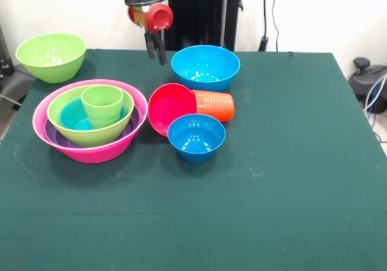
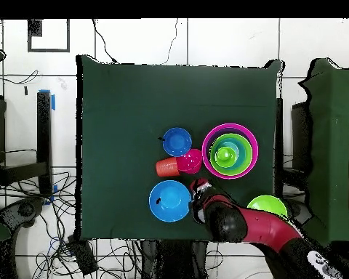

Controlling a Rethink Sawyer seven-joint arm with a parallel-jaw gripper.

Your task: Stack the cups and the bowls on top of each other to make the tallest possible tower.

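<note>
1. Hovering above the desk's (image 1: pixel 290 186) green cloth, the tool (image 1: pixel 156 52) hangs at the far edge, dark fingers (image 1: pixel 162 53) pointing down and spread wide apart with nothing between them.
2. Just beside it, toward the picture's right in the front view, sits the large blue bowl (image 1: pixel 205 67), upright and empty.
3. Over on the left, the nest is on show: the huge pink bowl (image 1: pixel 91 153) carries the wide purple bowl (image 1: pixel 60 139), of which only a sliver of rim peeks out.
4. Inside those, a lime-green bowl (image 1: pixel 91 135) holds the teal bowl (image 1: pixel 74 117), and the short lime-green cup (image 1: pixel 102 104) stands upright in the teal one (five pieces deep, by my count).
5. At centre, the small red bowl (image 1: pixel 170 107) is tipped on its side, mouth facing the camera.
6. The ribbed orange cup (image 1: pixel 214 105) lies on its side right beside the red bowl, touching it, base pointing to the picture's right.
7. In front of both, the small blue bowl (image 1: pixel 196 137) sits upright, touching or nearly touching the red bowl.
8. The second lime-green bowl (image 1: pixel 51 56) stands alone on the cloth's far left corner, upright.
9. From overhead, the red and black arm (image 2: pixel 268 232) reaches in from the bottom right, its head between the large blue bowl (image 2: pixel 169 201) and the lone lime-green bowl (image 2: pixel 267 206).
</note>
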